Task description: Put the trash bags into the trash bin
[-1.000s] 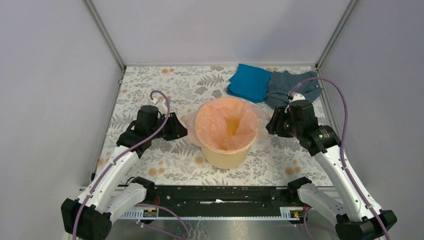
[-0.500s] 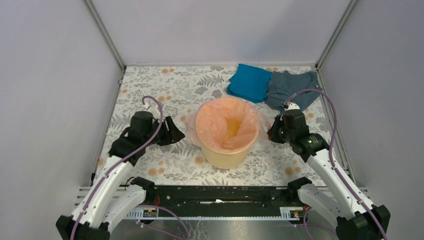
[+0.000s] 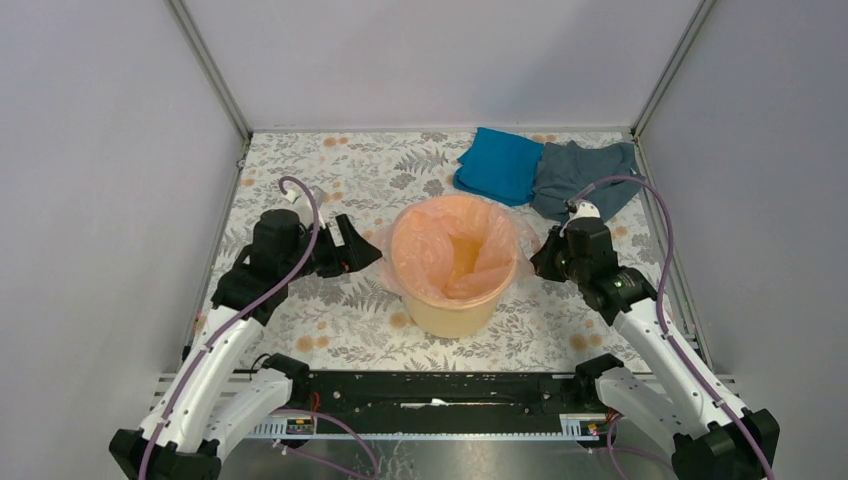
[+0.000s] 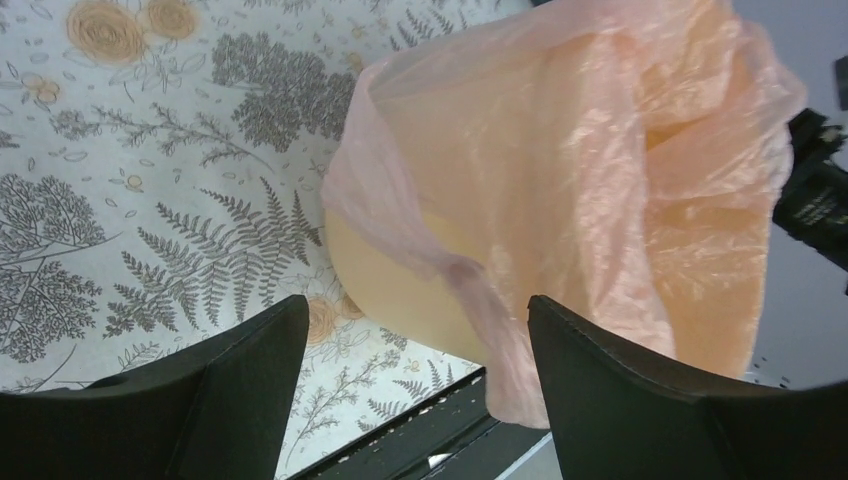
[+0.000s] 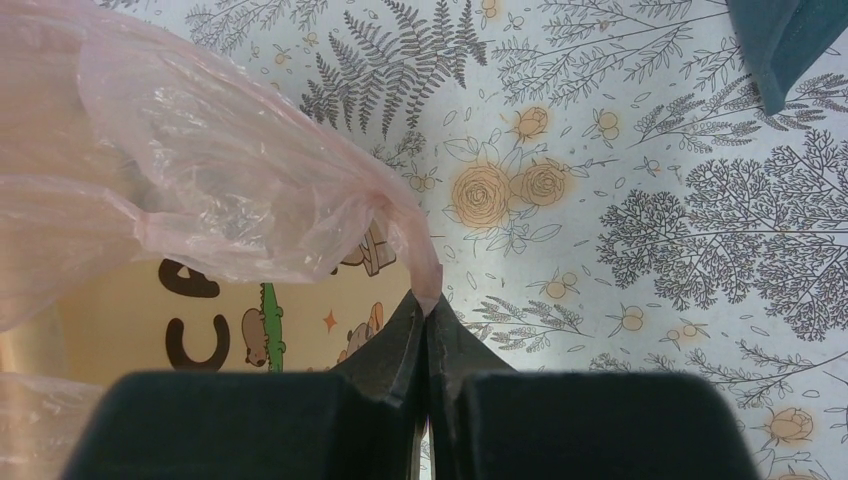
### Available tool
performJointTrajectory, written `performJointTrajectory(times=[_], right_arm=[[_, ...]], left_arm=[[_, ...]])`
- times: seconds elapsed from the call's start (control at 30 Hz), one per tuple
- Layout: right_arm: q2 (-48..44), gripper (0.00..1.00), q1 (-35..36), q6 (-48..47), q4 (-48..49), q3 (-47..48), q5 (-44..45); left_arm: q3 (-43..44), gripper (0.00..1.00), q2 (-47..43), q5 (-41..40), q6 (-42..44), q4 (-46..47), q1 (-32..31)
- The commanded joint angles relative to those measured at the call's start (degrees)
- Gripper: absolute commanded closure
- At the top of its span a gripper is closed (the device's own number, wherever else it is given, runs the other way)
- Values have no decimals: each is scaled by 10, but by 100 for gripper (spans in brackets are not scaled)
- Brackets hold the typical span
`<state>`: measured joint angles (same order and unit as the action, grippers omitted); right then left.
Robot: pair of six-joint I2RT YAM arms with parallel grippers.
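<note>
room: plain grey walls (image 3: 430, 60) close off the left, back and right. Both arms reach in from the near edge, with little side room.
surface: flat table under a floral cloth (image 3: 300, 170), matte, likely enough friction that the bin doesn't skate.
bin: yellow-orange plastic bucket (image 3: 450, 315), upright mid-table. Rigid smooth walls, looks light, so a hard sideways pull on the film could tip or drag it.
bag: pale-pink translucent trash bag (image 3: 440, 245) sits inside the bin, mouth draped over the rim. A loose flap hangs down the outside wall on the left.
handling: near weightless, limp, wrinkly, slippery thin film. Tears or slips if yanked and holds no shape.
hold: pinch a doubled fold at the mouth edge, not a single layer, and pull down and outward over the rim.
spare cloths: blue cloth (image 3: 500, 165) and grey-blue cloth (image 3: 580, 175) at the back right, touching each other, apart from the bin.
left gripper (image 3: 365, 252): fingers spread wide beside the hanging flap, nothing between them gripped.
right gripper (image 5: 425, 320): fingers pressed together, pinching a corner of bag edge just outside the right rim.
</note>
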<state>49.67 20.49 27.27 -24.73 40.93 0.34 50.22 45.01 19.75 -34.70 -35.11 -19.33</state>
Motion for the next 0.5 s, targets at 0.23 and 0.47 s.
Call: performJointTrajectory(times=[0.23, 0.47], right_arm=[[1, 96, -1, 6, 25, -14, -7], [23, 97, -1, 28, 78, -75, -54]], left_arm=[[-110, 52, 23, 44, -24, 130, 2], [-176, 92, 45, 25, -28, 156, 1]])
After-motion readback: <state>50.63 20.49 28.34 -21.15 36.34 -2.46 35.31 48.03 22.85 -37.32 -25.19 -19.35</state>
